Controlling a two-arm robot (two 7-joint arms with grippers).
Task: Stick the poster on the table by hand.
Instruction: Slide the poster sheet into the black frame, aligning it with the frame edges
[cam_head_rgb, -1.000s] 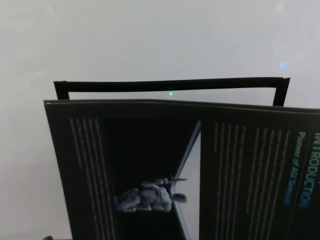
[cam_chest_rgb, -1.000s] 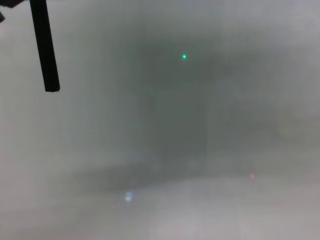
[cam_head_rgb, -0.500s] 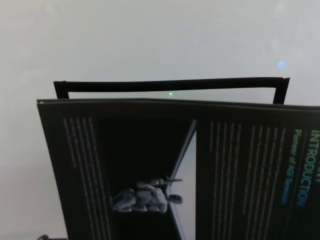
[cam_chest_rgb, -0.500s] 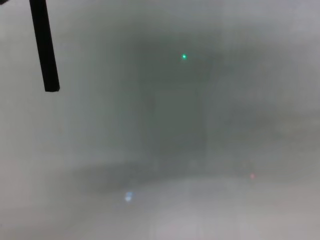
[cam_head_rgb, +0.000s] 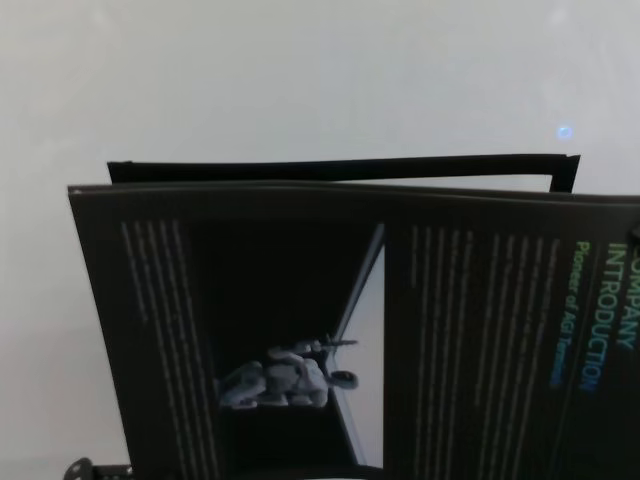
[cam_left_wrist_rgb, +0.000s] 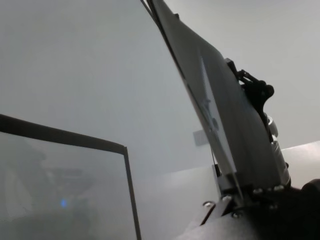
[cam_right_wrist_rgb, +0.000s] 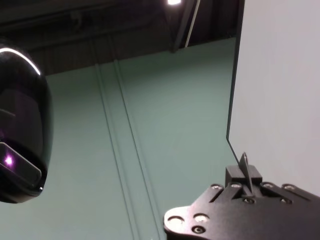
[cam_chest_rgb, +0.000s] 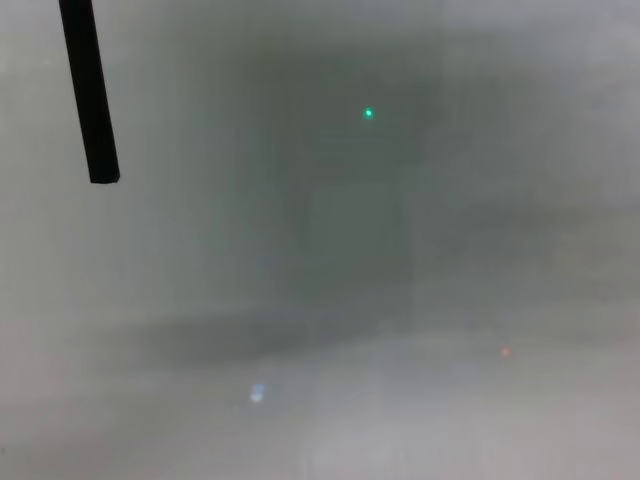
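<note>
Left gripper (cam_left_wrist_rgb: 234, 197) is clamped on one edge of the poster (cam_head_rgb: 300, 300). In the left wrist view we see the sheet rise edge-on from between its fingers. Right gripper (cam_right_wrist_rgb: 243, 176) is likewise closed on the sheet: in the right wrist view the poster's thin edge enters the slot between its fingers, and the pale back face extends beyond.

In the head view we see the poster held up over the table (cam_head_rgb: 300, 80), printed face toward the camera, its far edge slightly bowed. The sheet runs out of view at the right and at the near side. A thin black frame (cam_head_rgb: 340, 168) stands just beyond the far edge; the poster covers its lower part. Bare table extends beyond the frame and left of the poster's left edge.

In the chest view only a thin black bar (cam_chest_rgb: 88, 90) shows clearly.
</note>
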